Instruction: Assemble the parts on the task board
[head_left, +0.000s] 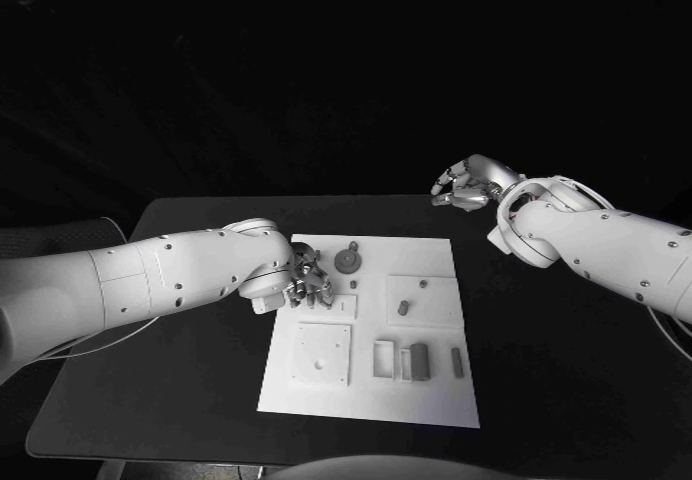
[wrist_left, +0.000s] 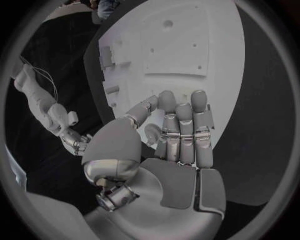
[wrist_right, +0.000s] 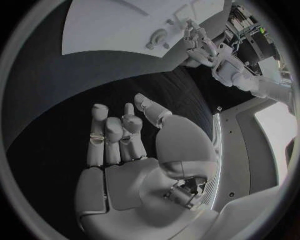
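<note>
The white board (head_left: 372, 330) lies lengthwise on the black table (head_left: 188, 400), its long axis running from the near edge toward the far edge. Near its near right corner three grey parts stand side by side — a frame (head_left: 384, 359), a block (head_left: 418, 361) and a thin bar (head_left: 457, 362) — all with their long axes pointing the same way as the board. Farther on, a small peg (head_left: 404, 307) sits on a raised square. By the board's left edge the left hand (head_left: 302, 283) hovers with fingers curled (whether it holds anything, I cannot tell). A round disc (head_left: 348, 263) lies near the far edge. Past the board's far right corner the right hand (head_left: 464, 186) hangs empty, fingers loosely apart.
</note>
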